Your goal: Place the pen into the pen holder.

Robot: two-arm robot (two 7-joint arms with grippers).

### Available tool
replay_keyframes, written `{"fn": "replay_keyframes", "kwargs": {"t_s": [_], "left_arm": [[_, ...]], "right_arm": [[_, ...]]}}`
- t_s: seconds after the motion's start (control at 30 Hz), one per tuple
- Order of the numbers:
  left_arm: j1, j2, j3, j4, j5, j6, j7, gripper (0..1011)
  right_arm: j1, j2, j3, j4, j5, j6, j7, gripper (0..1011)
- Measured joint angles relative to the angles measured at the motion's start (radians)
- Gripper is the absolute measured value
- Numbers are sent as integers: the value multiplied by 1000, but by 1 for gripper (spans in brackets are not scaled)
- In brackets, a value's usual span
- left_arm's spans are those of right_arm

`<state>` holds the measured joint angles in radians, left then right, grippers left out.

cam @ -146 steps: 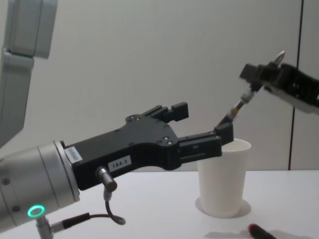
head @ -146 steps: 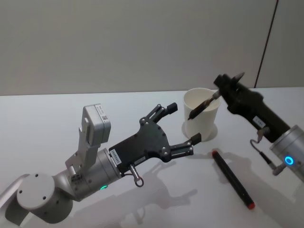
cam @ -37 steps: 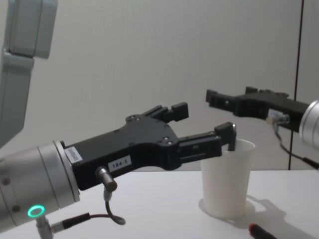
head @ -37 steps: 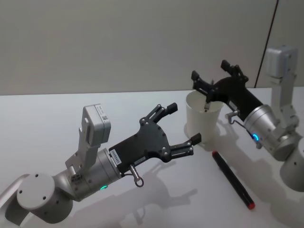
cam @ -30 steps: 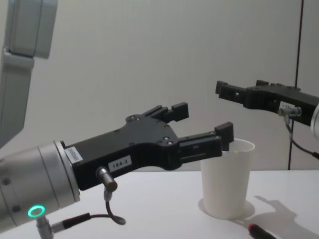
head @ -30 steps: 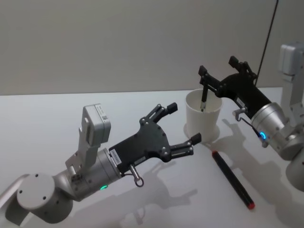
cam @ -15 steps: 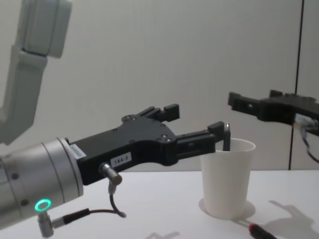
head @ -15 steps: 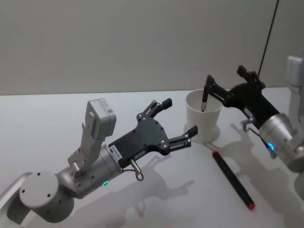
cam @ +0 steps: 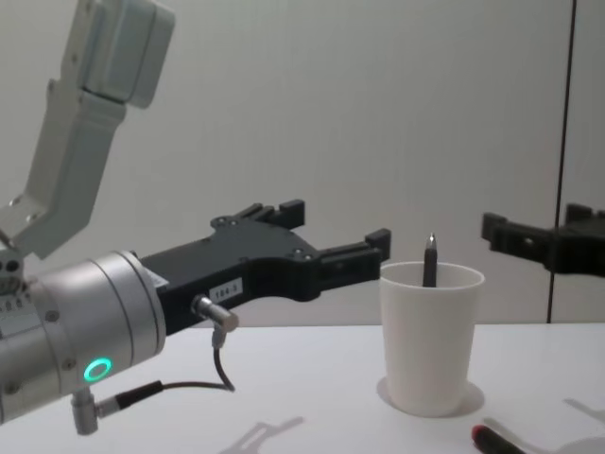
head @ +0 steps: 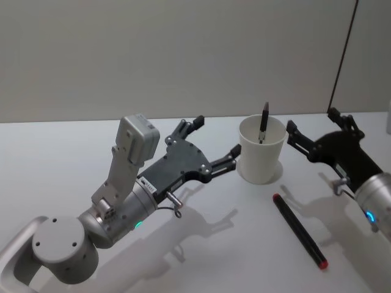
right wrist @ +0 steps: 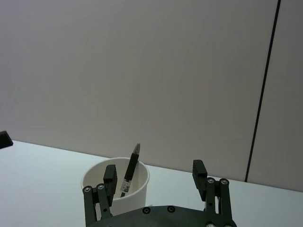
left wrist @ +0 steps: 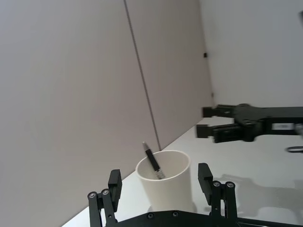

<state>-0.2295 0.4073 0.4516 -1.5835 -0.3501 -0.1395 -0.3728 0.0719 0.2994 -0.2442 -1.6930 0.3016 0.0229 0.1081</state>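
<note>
Nearest the robot, on the R front part of the desk, a red-tipped pen lay flat: black barrel, red at both ends, running diagonally away toward the pen holder. Nothing touched it.

Further in, approx. mid-desk, the left gripper hung above the surface. Its fingers were spread wide w/ nothing btwn them, aimed at the holder. The fingertip closer to the cup was just beside the cup's L side, not touching.

On the opposite side the right gripper was also off the desk, fingers likewise spread & empty. It faced the holder from the R w/ a clear gap btwn its tips and the cup.

Btwn the two grippers stood the pen holder, a white paper cup, upright on the desk toward the far edge.

Inside it was the pen, dark and slightly tilted, resting against the cup's inner wall. Its top end poked above the rim, and it was free of both grippers.

Behind everything was a plain wall w/ a dark vertical seam at the R.
</note>
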Motion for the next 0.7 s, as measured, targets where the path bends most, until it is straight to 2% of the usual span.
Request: {"fn": "replay_keyframes", "kwargs": {"t_s": [0.37, 0.7], "left_arm": [[-3, -11, 1, -18, 63, 64, 151, 1001], [-6, -20, 2, -34, 116, 119, 280, 1001]], "right_arm": [[-79, 35, 17, -67, -13, 11, -38, 1002], [-86, 38, 19, -74, -14, 12, -41, 1001]]}}
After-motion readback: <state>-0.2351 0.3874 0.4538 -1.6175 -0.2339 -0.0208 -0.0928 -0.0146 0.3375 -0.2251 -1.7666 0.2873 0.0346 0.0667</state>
